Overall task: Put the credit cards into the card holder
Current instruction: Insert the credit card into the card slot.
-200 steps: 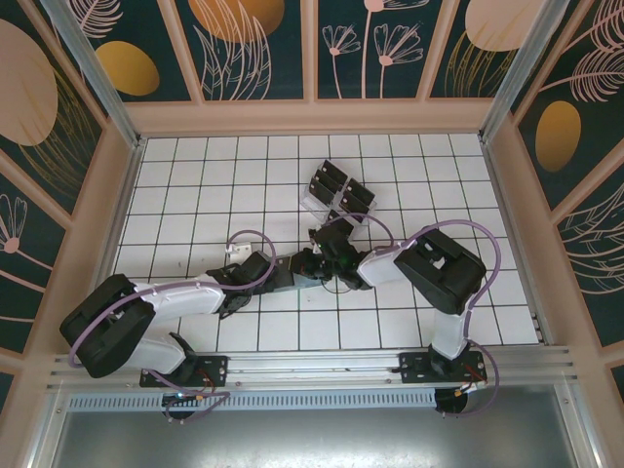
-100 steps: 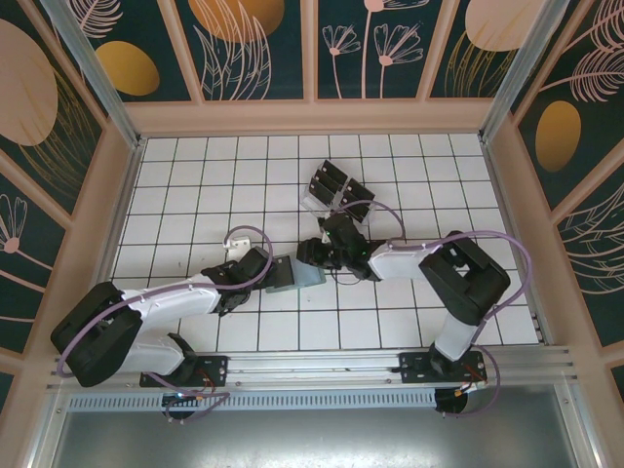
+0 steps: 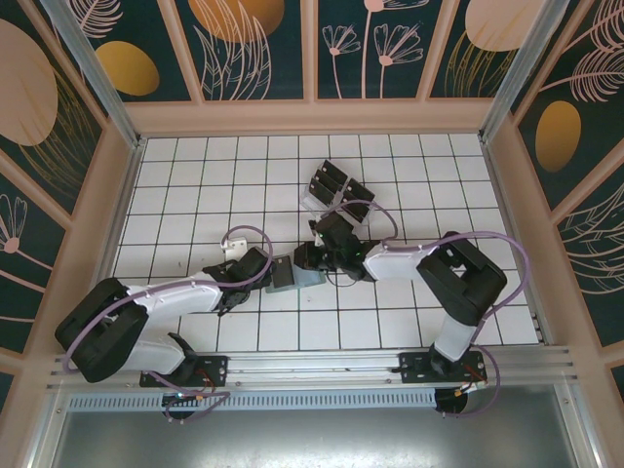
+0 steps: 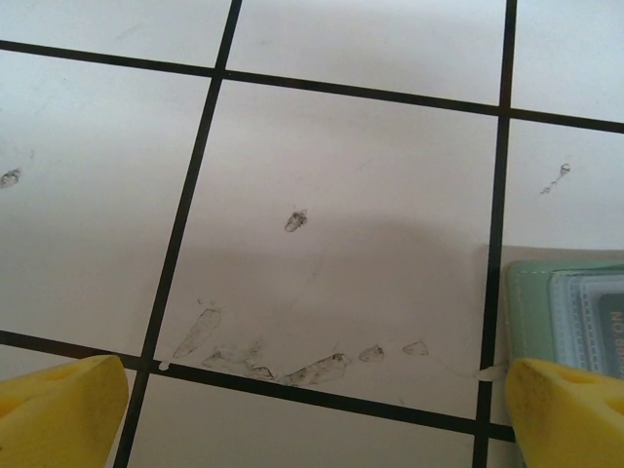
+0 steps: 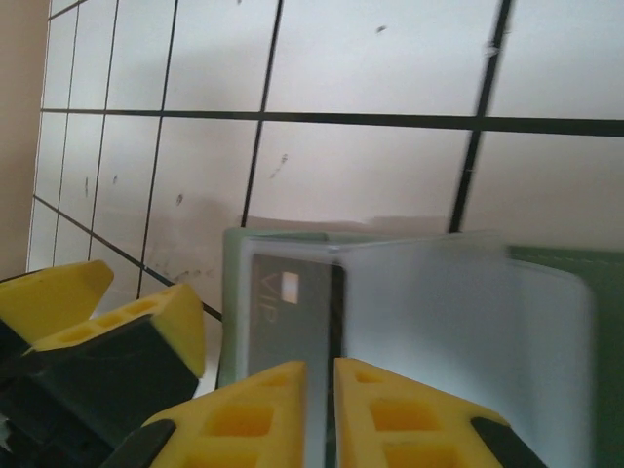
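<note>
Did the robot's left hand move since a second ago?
Barely. The black left gripper with yellow fingertips has stayed almost in place and still sits beside the flat sage-green card holder.

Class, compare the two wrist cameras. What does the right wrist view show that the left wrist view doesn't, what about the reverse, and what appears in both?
Right wrist view: the right gripper, fingers nearly together, at the open card holder, where a credit card marked VIP sits beside a clear flap.
Left wrist view: the left gripper spread wide, with dark smudges on the floor between its fingertips.
Both: the card holder's green edge and white tiles with black lines.
</note>
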